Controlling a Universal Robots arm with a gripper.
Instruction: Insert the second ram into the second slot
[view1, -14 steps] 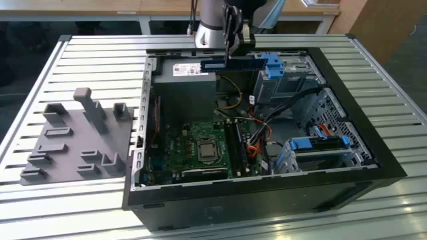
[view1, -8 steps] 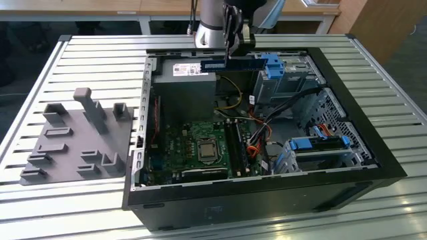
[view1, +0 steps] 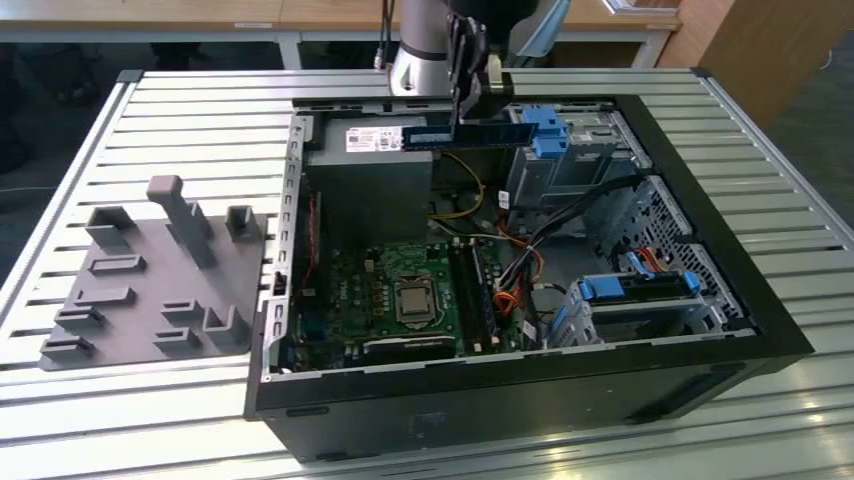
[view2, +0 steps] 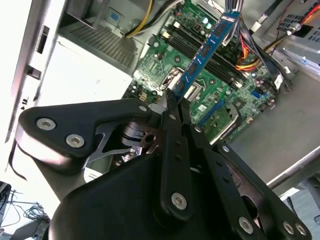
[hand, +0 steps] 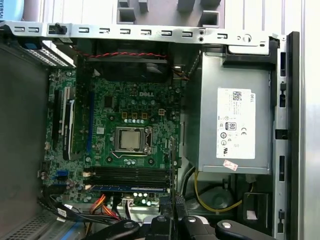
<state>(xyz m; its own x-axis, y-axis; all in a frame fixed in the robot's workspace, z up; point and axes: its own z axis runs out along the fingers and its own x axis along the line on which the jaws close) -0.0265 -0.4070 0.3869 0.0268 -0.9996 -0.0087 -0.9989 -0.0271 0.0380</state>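
Above the case (view1: 467, 410), jaws clamp 1 ram (view1: 470, 135).

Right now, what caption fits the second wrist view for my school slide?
Gripper holding the blue second ram above the green motherboard, not yet in a slot.

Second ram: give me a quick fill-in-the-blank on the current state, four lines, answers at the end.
1. The gripper is shut on the second ram, a ____ board.
2. In the exterior view it hangs ____ the open computer case, not yet in a slot.
3. The motherboard below is ____ in colour.
4. The grey fixture plate lies on the exterior view's ____ of the case.
Answers: blue; above; green; left.
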